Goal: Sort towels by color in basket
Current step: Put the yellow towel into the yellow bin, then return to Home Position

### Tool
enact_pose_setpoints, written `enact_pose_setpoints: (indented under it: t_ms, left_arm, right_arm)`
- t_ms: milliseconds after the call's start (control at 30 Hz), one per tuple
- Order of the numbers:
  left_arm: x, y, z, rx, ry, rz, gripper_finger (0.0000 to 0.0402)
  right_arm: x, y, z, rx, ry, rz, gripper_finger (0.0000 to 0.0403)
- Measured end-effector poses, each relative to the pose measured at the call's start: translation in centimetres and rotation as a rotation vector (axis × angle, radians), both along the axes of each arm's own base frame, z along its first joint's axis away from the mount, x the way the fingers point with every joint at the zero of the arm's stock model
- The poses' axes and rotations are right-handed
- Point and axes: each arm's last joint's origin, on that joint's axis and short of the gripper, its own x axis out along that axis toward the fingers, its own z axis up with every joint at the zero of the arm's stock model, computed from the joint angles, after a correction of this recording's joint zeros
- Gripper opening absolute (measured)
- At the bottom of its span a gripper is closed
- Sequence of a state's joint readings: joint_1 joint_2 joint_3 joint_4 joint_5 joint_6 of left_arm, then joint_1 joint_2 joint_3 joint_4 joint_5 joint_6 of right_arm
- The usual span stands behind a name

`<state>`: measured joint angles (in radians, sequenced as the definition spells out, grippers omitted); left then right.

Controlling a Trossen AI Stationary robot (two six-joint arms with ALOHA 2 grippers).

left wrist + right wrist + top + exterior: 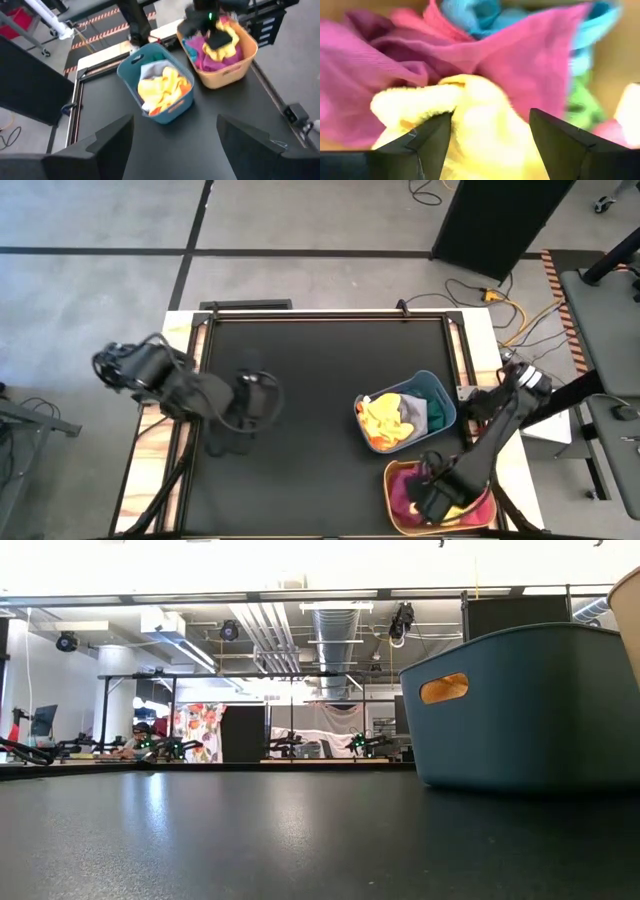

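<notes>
A blue basket [440, 392] holds an orange-yellow towel [383, 425], a grey towel [412, 412] and a dark green towel [435, 416]. A tan basket [392, 480] holds magenta [355, 85], pink [540, 60], light blue [485, 15], lime [577, 105] and pale yellow [480, 115] towels, heaped on each other. My right gripper [490, 120] is open, down in the tan basket, its fingers on either side of the pale yellow towel. My left gripper [255, 395] is open and empty over the table's left half. My right gripper points down into the tan basket, with the crumpled top of the pale yellow towel [465, 95] between its open fingers. The towel lies on the other towels. I cannot tell whether the fingers touch it.
The two baskets stand close together at the table's right side, the tan one nearer the front edge. The low view shows the blue basket's wall [520, 705] and the tan basket's rim [628, 600]. Bare black tabletop [320, 360] lies between my left gripper and the baskets.
</notes>
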<state>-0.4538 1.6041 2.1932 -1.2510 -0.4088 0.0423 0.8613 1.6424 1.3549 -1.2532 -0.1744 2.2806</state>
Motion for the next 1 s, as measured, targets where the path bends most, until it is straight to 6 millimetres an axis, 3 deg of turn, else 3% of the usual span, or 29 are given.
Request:
enact_pose_setpoints:
  t_ms: [133,267,400,567,667,867,1000]
  left_arm:
    - [-2.9,1.4,-1.0,-0.015,-0.034,0.002,0.0265]
    - [-4.8,2.4,-4.2,-0.049,-0.099,0.004,0.0262]
    - [-5.8,2.8,-9.1,-0.101,-0.098,-0.007,0.0262]
    - [-7.2,3.5,-14.0,-0.166,-0.092,0.049,0.0262]
    - [-7.5,3.6,-16.3,-0.165,-0.07,0.05,0.0262]
    - [-7.4,3.6,-20.1,-0.128,0.014,0.063,0.0263]
    - [-7.1,3.2,-21.5,-0.239,0.064,0.068,0.0263]
  right_arm:
    - [-0.2,-1.2,3.4,0.038,-0.047,-0.004,0.0268]
    - [0.6,-2.3,4.8,0.07,-0.078,-0.038,0.0273]
    - [2.9,-4.0,6.2,0.038,-0.212,-0.052,0.027]
    - [7.5,-6.7,7.9,-0.276,-0.565,0.011,0.0247]
    - [10.4,-8.7,8.7,-0.416,-0.702,0.203,0.023]
    - [16.4,-11.9,10.2,-0.707,-0.89,0.876,0.0192]
    - [19.2,-14.4,11.5,-0.934,-0.965,1.07,0.0152]
